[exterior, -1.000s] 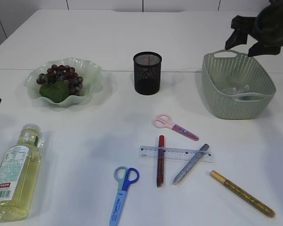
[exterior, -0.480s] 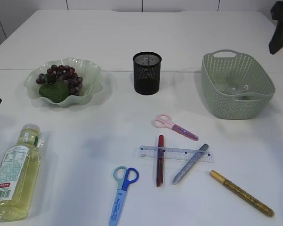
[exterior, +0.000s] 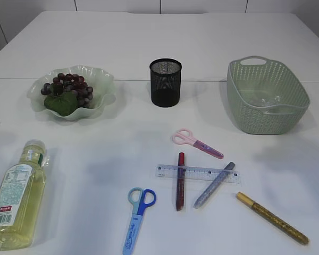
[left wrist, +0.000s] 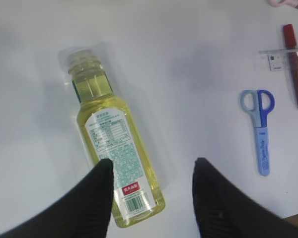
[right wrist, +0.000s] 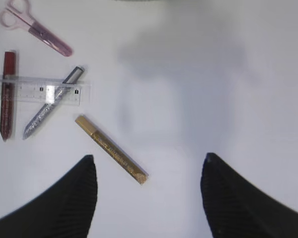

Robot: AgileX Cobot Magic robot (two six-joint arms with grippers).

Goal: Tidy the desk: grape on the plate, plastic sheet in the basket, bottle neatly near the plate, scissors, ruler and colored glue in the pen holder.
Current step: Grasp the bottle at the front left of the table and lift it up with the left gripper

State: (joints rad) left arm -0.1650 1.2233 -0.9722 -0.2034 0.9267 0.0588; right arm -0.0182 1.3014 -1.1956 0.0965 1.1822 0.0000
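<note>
The grapes [exterior: 69, 87] lie in the plate [exterior: 103, 82] at the table's [exterior: 149, 32] far left, so that part looks done, and something clear and crumpled, likely the plastic sheet [exterior: 263, 99], sits in the basket [exterior: 244, 114] at the far right. The bottle [exterior: 16, 196] lies on its side at the near left, well short of the plate, cap toward it; it probably needs moving closer. The left gripper [left wrist: 151, 173] hangs over its lower end with jaws apart, holding nothing, placed as if to take it.

The pen holder [exterior: 166, 82] stands between plate and basket, and I see nothing in it. All the stationery lies loose in front of it: two scissors, pink [exterior: 198, 143] and blue [exterior: 137, 212]; one clear ruler [exterior: 198, 173]; three glue pens. The red pen [exterior: 181, 180] and silver pen [exterior: 215, 184] both cross the ruler, so lifting the ruler first might drag them. The gold pen [exterior: 273, 218] lies apart, nearest the right gripper [right wrist: 149, 183], which hovers wide open and empty above bare table just beside it.
</note>
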